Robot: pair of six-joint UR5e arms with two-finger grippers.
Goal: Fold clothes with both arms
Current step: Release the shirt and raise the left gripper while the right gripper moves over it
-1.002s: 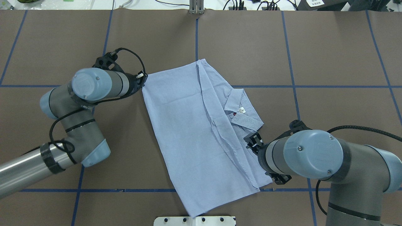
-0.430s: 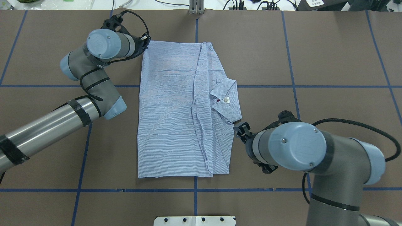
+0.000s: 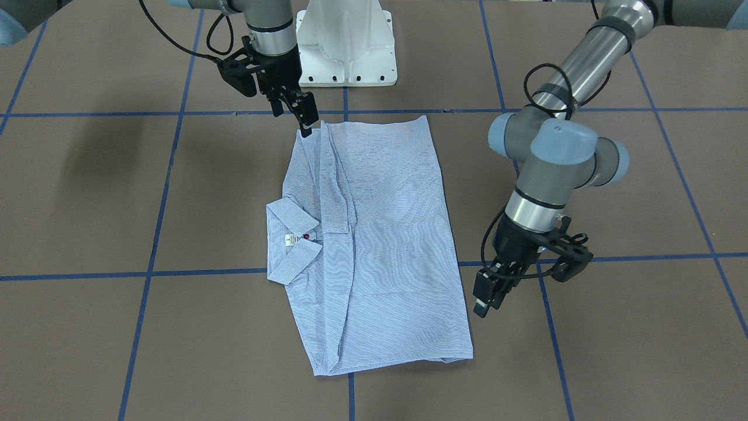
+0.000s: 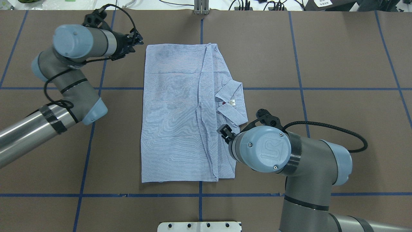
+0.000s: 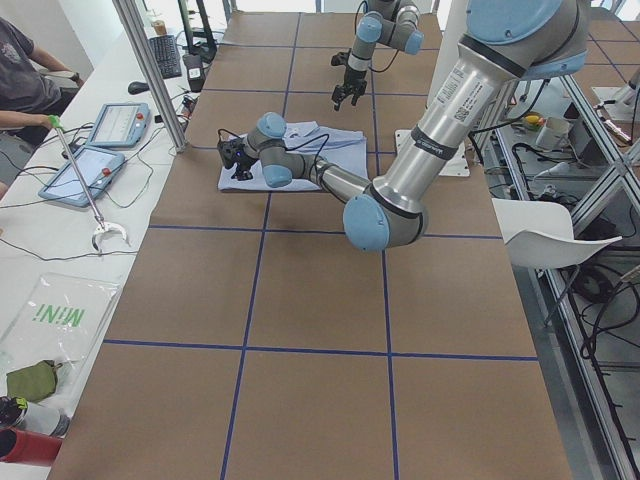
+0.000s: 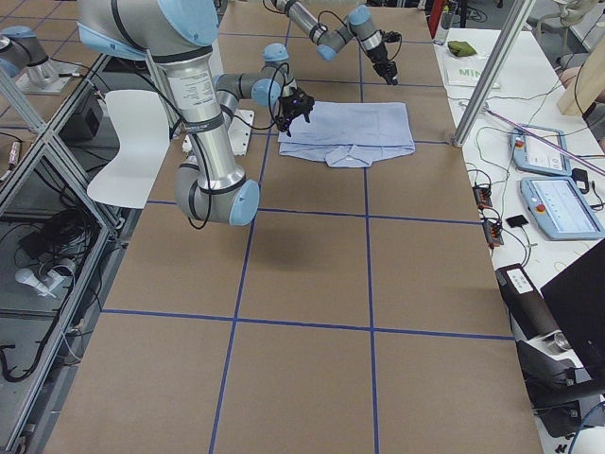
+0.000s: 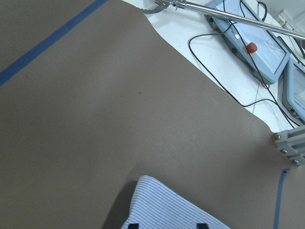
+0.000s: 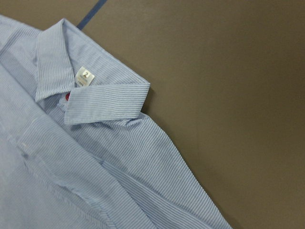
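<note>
Item 1, shirt (image 4: 173, 112): we record a light-blue, finely striped garment lying flat on the middle of the brown table (image 4: 322, 64). It is folded into a long rectangle, with a lengthwise flap laid over its right part. Its collar (image 4: 229, 96) juts out on the robot's right side and shows a small white label (image 8: 83, 76) and a dark red button (image 3: 305, 236).

Item 2, left gripper (image 3: 489, 292): it hangs just beside the shirt's far left corner, off the cloth. In the wrist view we see its fingertips (image 7: 202, 225) spread apart with nothing between them.

Item 3, right gripper (image 3: 301, 117): its tip hovers well above the shirt's right edge. The fingers stand apart and do not pinch the cloth.

Item 4, surroundings: blue tape lines (image 4: 299, 88) grid the table, and the white base (image 3: 345, 47) stands at the robot's edge.
</note>
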